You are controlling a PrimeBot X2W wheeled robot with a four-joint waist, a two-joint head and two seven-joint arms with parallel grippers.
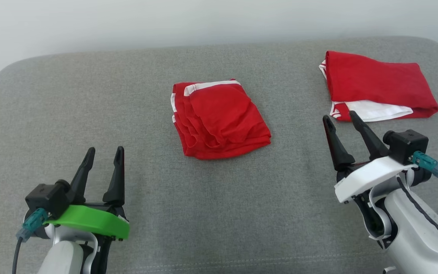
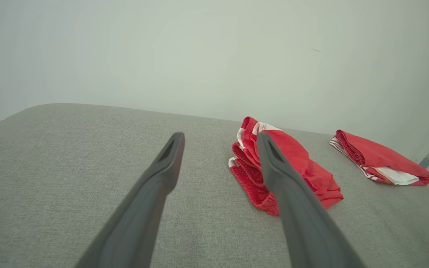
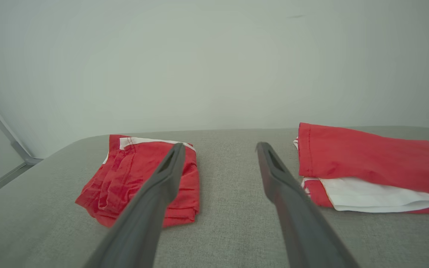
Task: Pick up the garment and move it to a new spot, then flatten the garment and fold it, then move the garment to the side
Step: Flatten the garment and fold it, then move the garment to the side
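A grey woven upholstered surface (image 1: 219, 213) spreads beneath both grippers and runs on well beyond their fingertips, ending at a pale plain wall (image 1: 165, 23) far ahead of them. The folded red cloth garment with a white layer (image 1: 375, 83) lies just past the tips of the right gripper (image 1: 339, 116), a little to that gripper's right. In the right wrist view this garment (image 3: 367, 160) sits beside the right-hand finger, its white layer showing under the red top fold. The bunched red cloth garment with white trim (image 1: 219, 121), smaller and loosely creased, rests flat on the surface ahead of and between the two grippers. It lies forward and to the right of the left gripper (image 1: 105, 150), forward and to the left of the right one, and apart from both. In the left wrist view it (image 2: 311, 167) lies partly behind the right-hand finger of the left gripper (image 2: 221, 136). In the right wrist view it (image 3: 125, 175) lies behind the left-hand finger of the right gripper (image 3: 220, 145). Both grippers hover low over the surface with their dark fingers spread wide and nothing between them.
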